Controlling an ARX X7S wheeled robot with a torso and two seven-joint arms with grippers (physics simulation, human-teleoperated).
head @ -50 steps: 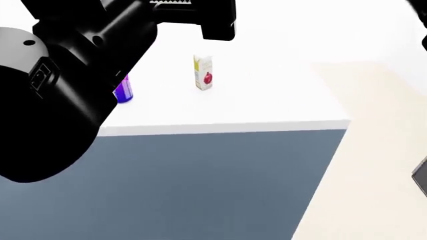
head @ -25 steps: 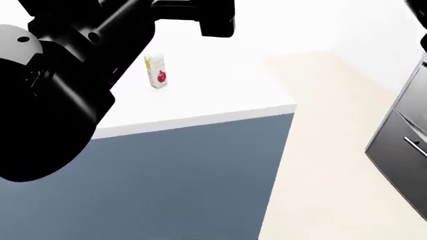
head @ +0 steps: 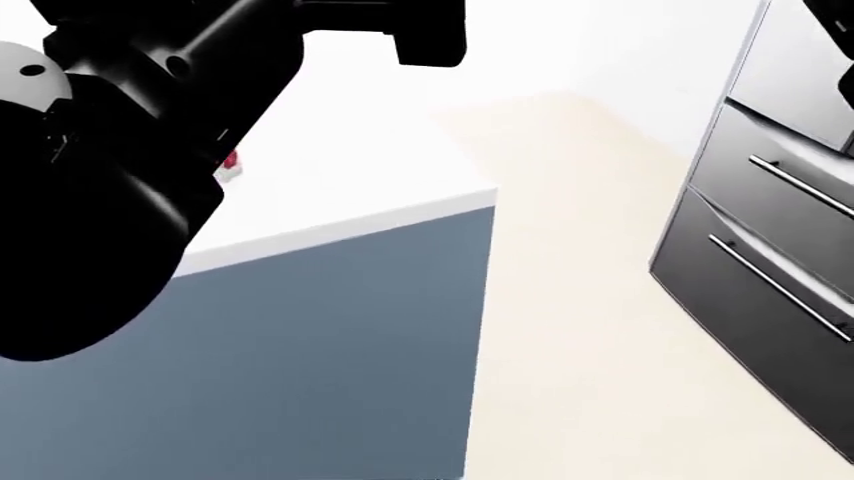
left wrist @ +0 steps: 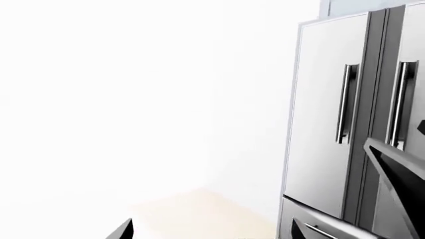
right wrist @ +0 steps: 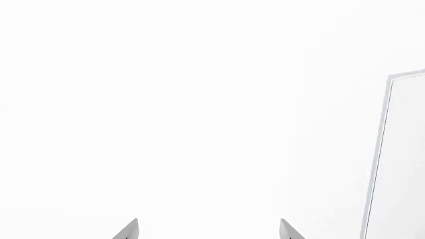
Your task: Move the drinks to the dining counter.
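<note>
Only one drink shows: the juice carton (head: pixel 230 164), on the white surface of the dining counter (head: pixel 360 165). Just a small red-and-pale sliver of it shows in the head view, at the edge of the black left arm (head: pixel 120 150) that hides the rest; its shape and standing cannot be judged. The can and the bottle appear in no view.

The dining counter has a plain white top with a thin pale edge and a dark blue-grey front (head: pixel 320 350) below it. Its near corner lies right of the carton, and beyond that corner is cream floor (head: pixel 587 300).

At the head view's right stand dark grey drawer fronts (head: pixel 761 260) with long bar handles. The left wrist view shows a stainless refrigerator (left wrist: pixel 345 114) with two vertical handles, a white wall and a patch of floor.

Left gripper (left wrist: pixel 265 209): two dark fingertips show well apart at the frame's edges, jaws spread wide, nothing between them.

Right gripper (right wrist: pixel 209 230): two pale fingertips stand apart against a white wall, jaws open, holding nothing; a white panel edge (right wrist: pixel 391 149) stands at one side
</note>
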